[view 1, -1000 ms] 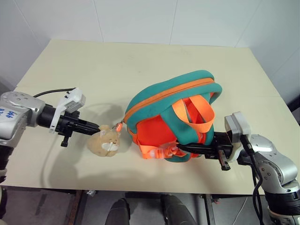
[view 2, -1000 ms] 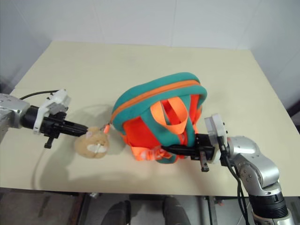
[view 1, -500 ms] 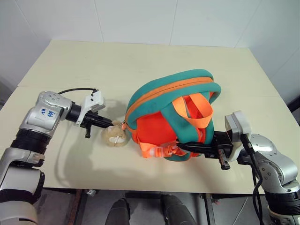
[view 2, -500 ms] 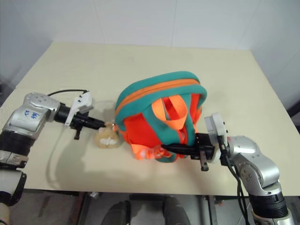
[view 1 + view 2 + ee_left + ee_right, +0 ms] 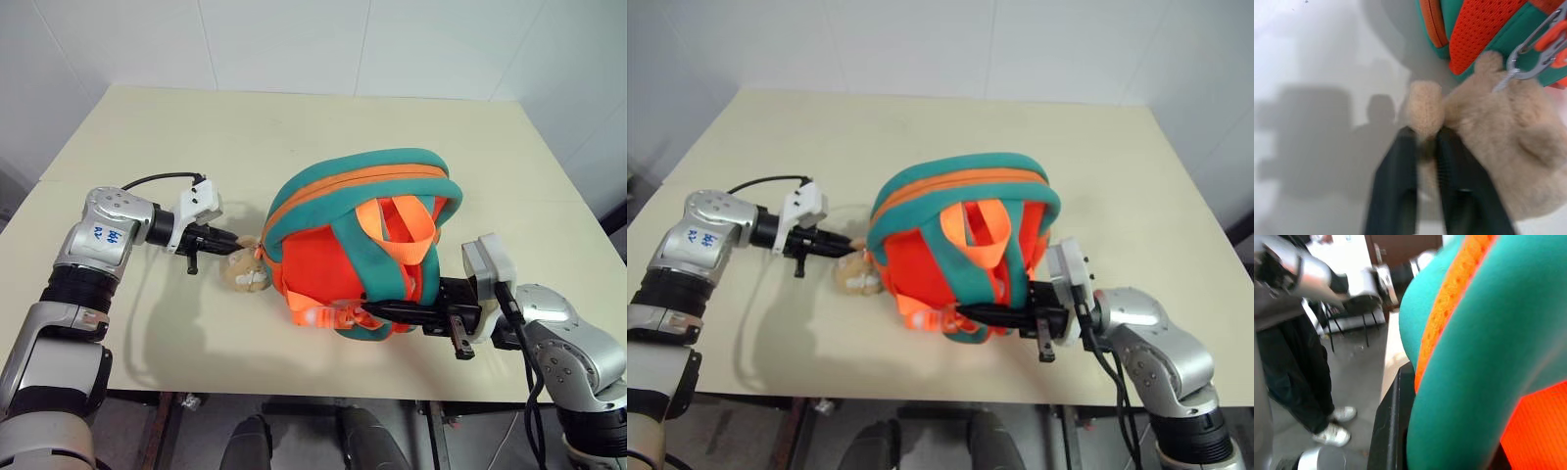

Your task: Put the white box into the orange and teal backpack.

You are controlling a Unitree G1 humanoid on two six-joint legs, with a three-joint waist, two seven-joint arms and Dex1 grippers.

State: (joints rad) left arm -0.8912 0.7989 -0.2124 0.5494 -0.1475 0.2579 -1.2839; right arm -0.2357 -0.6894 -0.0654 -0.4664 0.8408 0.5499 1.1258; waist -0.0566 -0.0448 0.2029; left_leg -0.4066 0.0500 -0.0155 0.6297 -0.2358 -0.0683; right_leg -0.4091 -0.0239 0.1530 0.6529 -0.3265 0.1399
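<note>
While left pincer (image 5: 1426, 147) pinches the plush toy (image 5: 1488, 147) and right pincer (image 5: 377, 308) clamps the backpack (image 5: 362, 245) strap, a tug could drag it; zip looks closed

A tan plush toy (image 5: 245, 273) lay on the cream table (image 5: 294, 137) before me, toward its near edge. Beyond the table's side, a person's dark trousers (image 5: 1300, 377) and white shoes (image 5: 1334, 428) stood on the floor.

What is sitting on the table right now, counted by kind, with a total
Backpacks: 1, the orange and teal backpack
Plush toys: 1, the tan plush toy clipped to the backpack
Total: 2 things on the cream table
</note>
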